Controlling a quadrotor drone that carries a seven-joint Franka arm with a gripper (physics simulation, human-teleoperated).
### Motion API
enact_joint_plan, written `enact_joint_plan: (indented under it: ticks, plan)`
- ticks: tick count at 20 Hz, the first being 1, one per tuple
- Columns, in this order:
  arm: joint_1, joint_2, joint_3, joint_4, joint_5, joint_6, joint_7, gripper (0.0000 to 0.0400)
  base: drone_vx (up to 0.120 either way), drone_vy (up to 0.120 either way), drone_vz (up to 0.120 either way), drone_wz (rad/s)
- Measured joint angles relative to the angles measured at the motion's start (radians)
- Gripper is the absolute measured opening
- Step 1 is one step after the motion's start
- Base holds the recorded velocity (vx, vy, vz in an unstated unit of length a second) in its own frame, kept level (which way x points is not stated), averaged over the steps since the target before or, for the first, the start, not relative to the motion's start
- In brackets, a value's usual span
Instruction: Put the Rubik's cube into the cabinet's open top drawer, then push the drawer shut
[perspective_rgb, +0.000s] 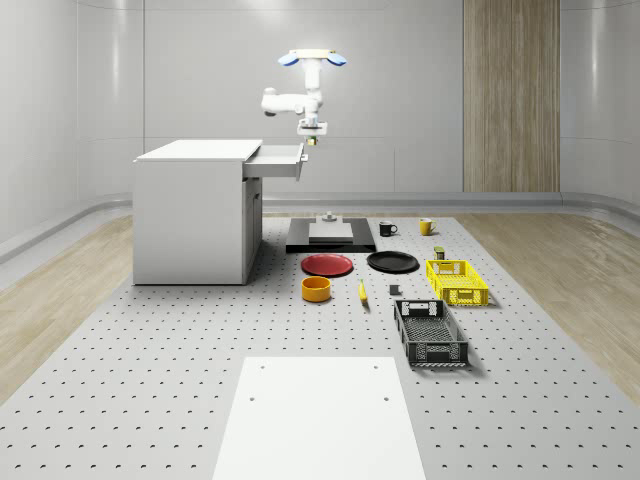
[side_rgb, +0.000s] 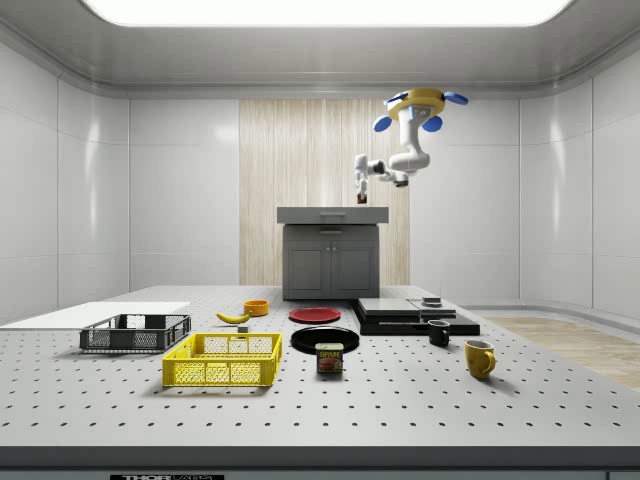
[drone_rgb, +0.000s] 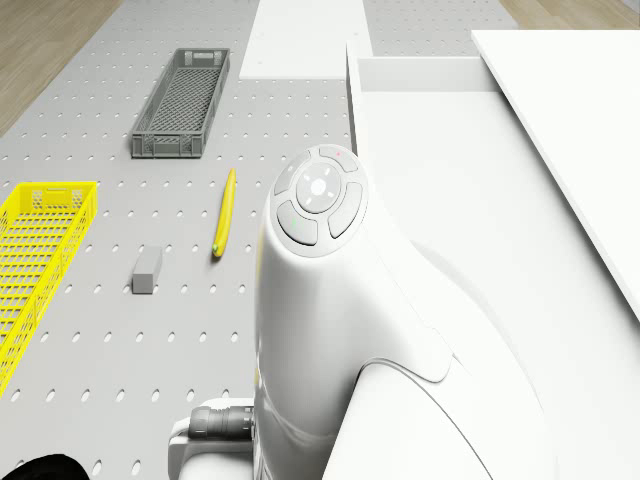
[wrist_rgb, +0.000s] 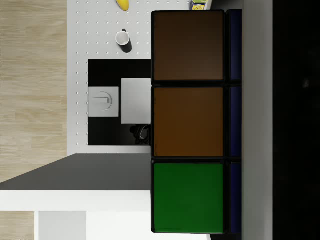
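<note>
The drone (perspective_rgb: 311, 58) hovers high over the table, just past the front of the white cabinet's (perspective_rgb: 195, 210) open top drawer (perspective_rgb: 275, 160). The arm hangs below the drone, and my gripper (perspective_rgb: 312, 134) is shut on the Rubik's cube (perspective_rgb: 312, 143), a little above the drawer's front edge and slightly to the whole-scene view's right of it. In the wrist view the cube (wrist_rgb: 188, 120) shows two brown tiles and a green one close up, with the drawer's white edge (wrist_rgb: 75, 200) beside it. In the side view the gripper (side_rgb: 363, 190) is above the drawer (side_rgb: 333, 214).
On the table below lie a black platform with a white block (perspective_rgb: 331, 235), a red plate (perspective_rgb: 327, 264), a black plate (perspective_rgb: 392, 262), an orange bowl (perspective_rgb: 316, 289), a banana (perspective_rgb: 362, 292), a yellow basket (perspective_rgb: 456, 281), a grey basket (perspective_rgb: 430, 333) and two mugs (perspective_rgb: 387, 228).
</note>
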Motion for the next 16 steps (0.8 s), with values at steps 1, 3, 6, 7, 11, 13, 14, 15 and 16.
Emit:
enact_joint_plan:
  ticks: [1, 3, 6, 7, 11, 13, 14, 15, 16]
  plan:
    - [0.000, 0.000, 0.000, 0.000, 0.000, 0.000, 0.000, 0.0325, 0.000, -0.120, 0.000, 0.000]
    - [0.000, -0.001, 0.000, 0.000, 0.000, 0.001, 0.000, 0.0325, 0.000, -0.120, 0.000, 0.000]
    - [0.000, -0.001, 0.000, 0.000, 0.000, 0.001, 0.000, 0.0325, 0.000, -0.120, 0.000, 0.000]
    - [0.000, -0.001, 0.000, 0.000, 0.000, 0.001, 0.000, 0.0325, 0.000, -0.120, 0.000, 0.000]
    - [0.000, -0.002, 0.000, 0.000, 0.001, 0.002, 0.000, 0.0325, 0.000, -0.120, 0.000, 0.000]
    - [0.000, -0.002, 0.000, 0.000, 0.001, 0.002, 0.000, 0.0325, 0.000, -0.120, 0.000, 0.000]
    - [0.000, -0.002, 0.000, 0.000, 0.001, 0.002, 0.000, 0.0325, 0.000, -0.120, 0.000, 0.000]
    - [0.000, -0.002, 0.000, 0.000, 0.001, 0.002, 0.000, 0.0325, 0.000, -0.120, 0.000, 0.000]
    - [0.000, -0.002, 0.000, 0.000, 0.001, 0.002, 0.000, 0.0325, 0.000, -0.120, 0.000, 0.000]
